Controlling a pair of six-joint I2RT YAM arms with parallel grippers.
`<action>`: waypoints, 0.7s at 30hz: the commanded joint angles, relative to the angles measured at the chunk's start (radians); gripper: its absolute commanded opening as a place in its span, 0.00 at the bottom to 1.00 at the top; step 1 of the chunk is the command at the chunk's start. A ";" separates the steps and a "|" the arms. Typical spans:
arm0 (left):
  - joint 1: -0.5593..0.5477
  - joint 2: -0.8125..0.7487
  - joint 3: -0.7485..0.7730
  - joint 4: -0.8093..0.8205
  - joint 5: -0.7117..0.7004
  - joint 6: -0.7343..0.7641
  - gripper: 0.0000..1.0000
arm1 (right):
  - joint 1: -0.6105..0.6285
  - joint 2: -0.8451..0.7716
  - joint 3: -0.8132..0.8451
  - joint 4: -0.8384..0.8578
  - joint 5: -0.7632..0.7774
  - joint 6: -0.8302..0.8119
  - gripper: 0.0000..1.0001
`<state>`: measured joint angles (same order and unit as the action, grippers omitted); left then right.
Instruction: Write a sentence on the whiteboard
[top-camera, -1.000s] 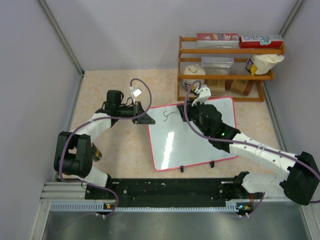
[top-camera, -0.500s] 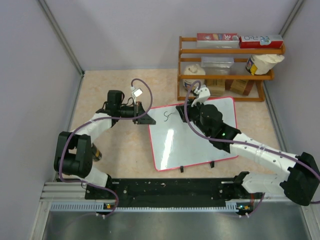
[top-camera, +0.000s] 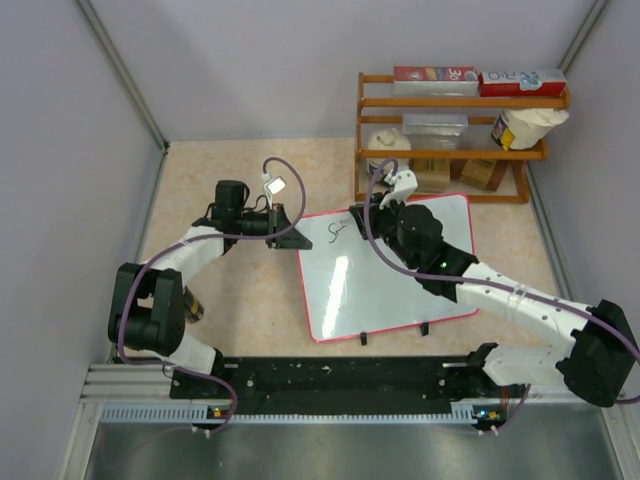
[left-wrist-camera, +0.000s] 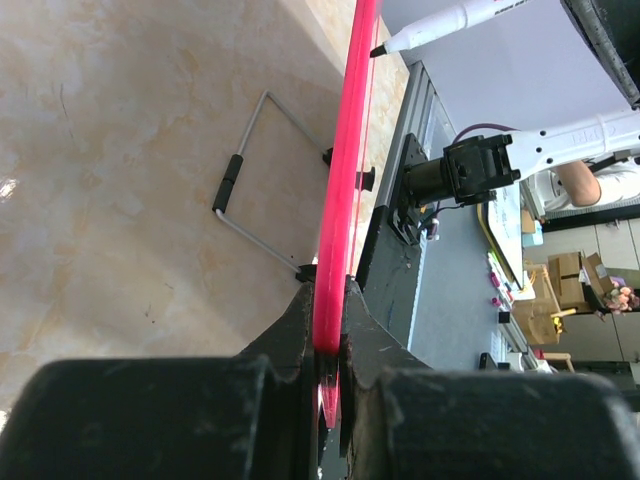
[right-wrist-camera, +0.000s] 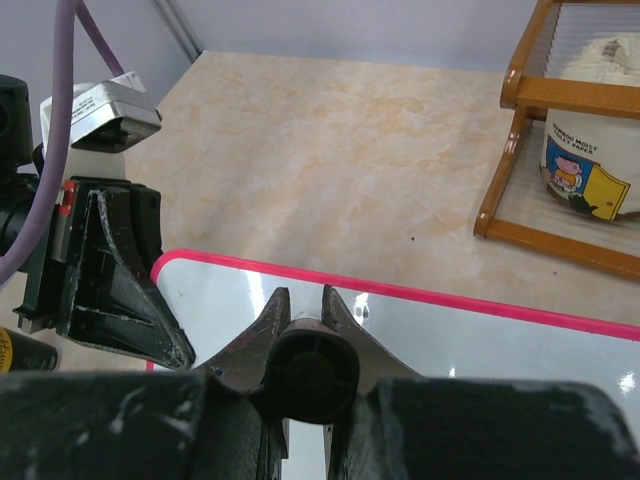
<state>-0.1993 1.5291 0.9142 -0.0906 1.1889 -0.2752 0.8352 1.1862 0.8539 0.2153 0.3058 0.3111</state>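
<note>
- Whiteboard (top-camera: 385, 275): glossy white rectangle with a thin red rounded-corner frame, centre of the top view, on a beige marbled table (top-camera: 220, 170).
- Sentence (top-camera: 338, 232): a few thin black strokes at the board's upper-left corner.
- Left gripper (left-wrist-camera: 327, 330): fingers pinched on the red frame edge.
- Right gripper (right-wrist-camera: 305, 310): clamped round a pen (left-wrist-camera: 450, 20) with a white barrel and black tip.

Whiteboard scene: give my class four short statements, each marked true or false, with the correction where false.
1. The left gripper is clamped on the whiteboard's red edge. True.
2. The right gripper is open and empty. False: it is shut on a marker.
3. The writing sits near the board's far left corner. True.
4. The wooden rack stands between the arm bases and the board. False: it stands beyond the board's far edge.
</note>
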 joint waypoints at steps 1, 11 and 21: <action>-0.043 0.000 -0.012 -0.047 -0.132 0.134 0.00 | -0.010 0.021 0.060 0.015 0.006 -0.027 0.00; -0.043 -0.006 -0.014 -0.047 -0.135 0.134 0.00 | -0.010 -0.011 -0.010 -0.028 -0.010 0.022 0.00; -0.043 -0.001 -0.012 -0.046 -0.135 0.136 0.00 | -0.010 -0.034 -0.053 -0.054 -0.027 0.031 0.00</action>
<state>-0.2001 1.5291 0.9142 -0.0982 1.1839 -0.2745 0.8349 1.1690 0.8280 0.1925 0.2825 0.3408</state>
